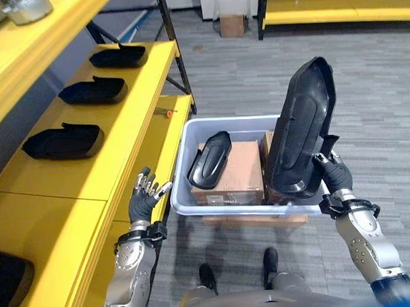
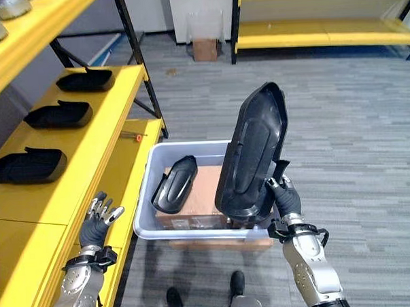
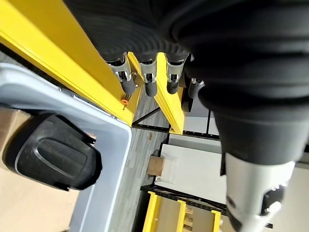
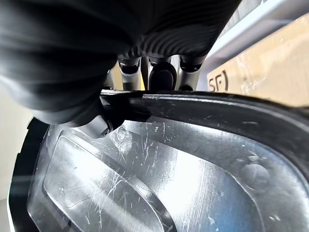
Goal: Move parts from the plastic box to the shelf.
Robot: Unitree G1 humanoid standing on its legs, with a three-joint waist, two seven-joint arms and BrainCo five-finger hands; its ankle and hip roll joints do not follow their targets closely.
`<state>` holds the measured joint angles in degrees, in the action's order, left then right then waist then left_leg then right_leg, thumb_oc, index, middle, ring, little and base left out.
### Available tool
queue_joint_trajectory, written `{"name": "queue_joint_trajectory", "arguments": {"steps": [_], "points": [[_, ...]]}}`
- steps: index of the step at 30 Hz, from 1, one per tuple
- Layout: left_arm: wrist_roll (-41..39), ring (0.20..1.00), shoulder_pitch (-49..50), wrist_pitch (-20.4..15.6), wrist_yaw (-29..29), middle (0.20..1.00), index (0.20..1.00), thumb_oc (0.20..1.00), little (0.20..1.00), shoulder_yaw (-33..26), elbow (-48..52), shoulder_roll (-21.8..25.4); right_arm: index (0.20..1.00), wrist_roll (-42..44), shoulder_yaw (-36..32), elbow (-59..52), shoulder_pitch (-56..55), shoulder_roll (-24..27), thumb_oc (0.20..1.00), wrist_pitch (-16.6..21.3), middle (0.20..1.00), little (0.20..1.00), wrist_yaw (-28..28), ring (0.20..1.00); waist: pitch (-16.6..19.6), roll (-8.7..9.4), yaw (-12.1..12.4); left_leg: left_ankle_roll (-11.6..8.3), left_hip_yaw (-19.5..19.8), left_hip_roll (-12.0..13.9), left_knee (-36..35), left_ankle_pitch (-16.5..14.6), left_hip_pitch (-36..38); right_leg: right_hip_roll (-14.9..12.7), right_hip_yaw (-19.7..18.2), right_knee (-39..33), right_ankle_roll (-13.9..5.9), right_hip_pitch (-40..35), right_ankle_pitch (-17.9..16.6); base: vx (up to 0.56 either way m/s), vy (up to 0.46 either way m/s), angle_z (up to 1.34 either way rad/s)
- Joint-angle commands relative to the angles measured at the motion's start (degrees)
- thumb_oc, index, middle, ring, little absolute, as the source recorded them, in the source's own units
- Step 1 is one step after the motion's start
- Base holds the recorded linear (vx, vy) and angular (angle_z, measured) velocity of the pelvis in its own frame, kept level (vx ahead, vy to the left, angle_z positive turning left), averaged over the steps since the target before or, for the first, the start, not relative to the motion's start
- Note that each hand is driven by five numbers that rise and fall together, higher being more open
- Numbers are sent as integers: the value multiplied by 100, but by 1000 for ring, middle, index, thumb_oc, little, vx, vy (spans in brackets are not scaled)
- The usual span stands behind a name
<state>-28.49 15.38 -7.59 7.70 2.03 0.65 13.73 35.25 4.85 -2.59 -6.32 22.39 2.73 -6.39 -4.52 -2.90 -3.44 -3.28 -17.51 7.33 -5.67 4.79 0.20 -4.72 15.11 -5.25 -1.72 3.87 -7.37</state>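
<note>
A long black plastic part stands nearly upright over the right end of the grey plastic box, its lower edge pinched by my right hand. The right wrist view shows the fingers curled over that part's rim. A smaller black part lies in the box on a cardboard carton. My left hand hovers with straight fingers between the box and the yellow shelf, touching nothing. Three black parts lie in a row on the shelf.
Another dark part sits on the same yellow shelf, nearer me. A small orange tool lies on the shelf by a black upright post. A cardboard box and a second yellow rack stand across the grey floor.
</note>
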Motion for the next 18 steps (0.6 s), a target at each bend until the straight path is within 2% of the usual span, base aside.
{"name": "queue_joint_trajectory", "arguments": {"steps": [1,4,10,12,14,15,16,17,18], "points": [[122,1000,-230,-177,-64,1000,1000,1000,1000,-172,25,139,200,383,-177,-385,309,-167,200,266,200,200,177,200,179,150,83,-433,162,496,67,393,141,-176,-10,357,-490,-195,561,-27,-38,1],[81,1000,-211,-149,-45,1000,1000,1000,1000,-164,-3,98,200,463,-106,-449,280,-174,200,203,200,200,219,200,233,136,92,-436,193,536,67,426,182,-132,-8,412,-450,-243,624,-27,-71,0],[-102,1000,-29,-145,131,1000,1000,1000,1000,-348,-4,-79,200,523,132,-536,547,34,200,129,200,200,286,200,147,123,281,-492,356,788,262,781,281,131,62,575,-226,-457,881,-34,-139,4],[-108,1000,52,-122,113,1000,1000,1000,1000,-309,44,-78,200,419,96,-609,604,172,200,180,200,200,303,200,-155,72,476,-656,697,932,311,1276,-69,167,360,779,-115,-399,1034,-208,-165,16],[-94,1000,10,-121,92,1000,1000,1000,1000,-279,24,-61,200,434,47,-624,544,213,200,197,200,200,335,200,-286,107,548,-696,893,912,408,1480,-343,92,575,844,-88,-328,1045,-197,-88,100],[-105,1000,-36,-106,77,1000,1000,1000,1000,-268,6,-35,200,423,-6,-647,498,235,200,214,200,200,325,200,-337,164,554,-639,858,880,581,1372,-434,14,717,881,-73,-256,1043,-170,-129,168],[-131,1000,-48,-97,26,1000,1000,1000,1000,-224,-5,-27,200,409,-71,-661,372,222,200,249,200,200,315,200,-311,238,487,-609,626,905,894,977,-350,-123,961,910,-92,-218,1118,-101,-105,155],[-131,1000,-40,-96,26,1000,1000,1000,1000,-222,-1,-25,200,409,-71,-663,365,220,200,250,200,200,317,200,-317,238,481,-609,636,906,921,952,-350,-126,968,919,-97,-232,1132,-87,-78,122],[-149,1000,-43,-78,-21,1000,1000,1000,1000,-194,0,-42,200,478,-163,-654,189,135,200,283,200,200,300,200,-276,265,394,-591,247,981,1042,596,-197,-231,1315,891,-95,-268,1113,-73,1,103]]}}
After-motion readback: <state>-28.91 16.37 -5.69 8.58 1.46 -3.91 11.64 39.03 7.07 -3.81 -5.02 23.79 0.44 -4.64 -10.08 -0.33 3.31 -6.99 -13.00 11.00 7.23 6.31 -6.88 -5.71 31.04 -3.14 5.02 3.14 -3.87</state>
